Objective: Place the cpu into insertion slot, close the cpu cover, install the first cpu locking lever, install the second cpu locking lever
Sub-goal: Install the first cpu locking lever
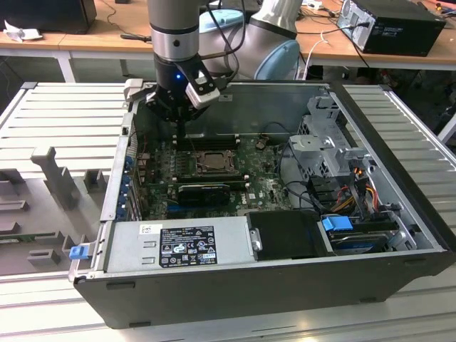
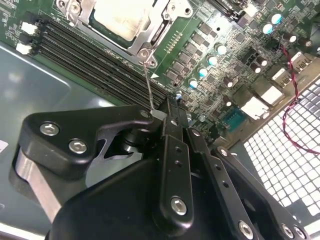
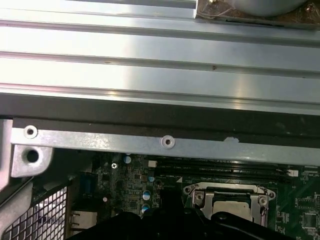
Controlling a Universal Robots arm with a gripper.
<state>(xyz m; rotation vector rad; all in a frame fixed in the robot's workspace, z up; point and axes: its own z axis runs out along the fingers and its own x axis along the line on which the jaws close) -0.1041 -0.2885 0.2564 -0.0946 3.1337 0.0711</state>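
Right at the tip of the pincer (image 2: 167, 111), in the second wrist view, a thin wire locking lever (image 2: 148, 82) runs from between the black fingers up to a corner of the cpu cover (image 2: 150, 30). The pincer looks closed tight on the free end of this lever, with no gap showing. The lever's long line points from the pincer toward the socket, so the socket lies just ahead of the pincer, very near. The cpu (image 2: 117, 17) sits in the insertion slot with its pale metal top showing through the window of the cover, and the cover looks closed down over it. Long black memory slots (image 2: 85, 52) lie beside the socket, close to the lever's path. In the exterior view, the arm hangs down into the open computer case (image 1: 285, 278) on the table (image 1: 64, 114), above the motherboard (image 1: 267, 187), with the case wall just behind it.
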